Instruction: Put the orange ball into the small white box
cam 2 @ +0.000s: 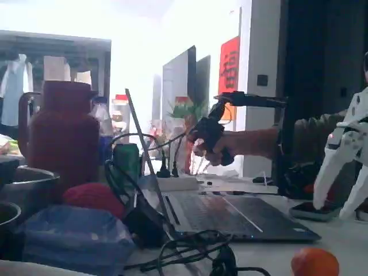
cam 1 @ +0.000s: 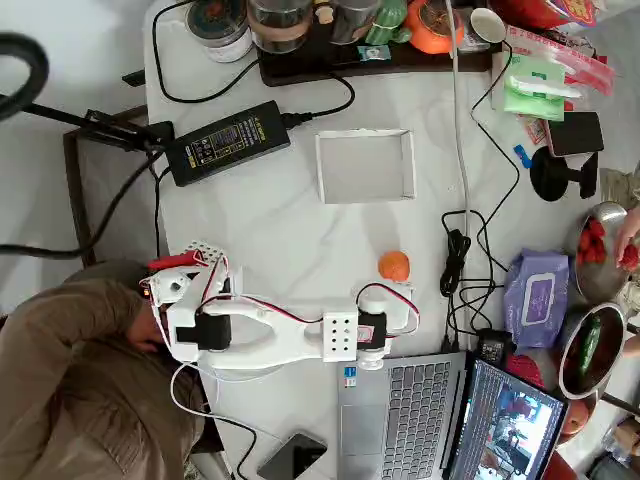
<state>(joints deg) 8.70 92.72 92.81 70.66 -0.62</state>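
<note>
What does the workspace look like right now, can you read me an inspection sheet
Surface: white table.
Job's things: orange ball lies loose on the table; small white box holds nothing.
Clutter: power brick, laptop, wipes pack, metal bowls, tray of jars.
Claw: claw hangs just below the ball in the overhead view, open or shut unclear.
Cables: black cords beside the ball.
Surroundings: person seated at table edge.
</note>
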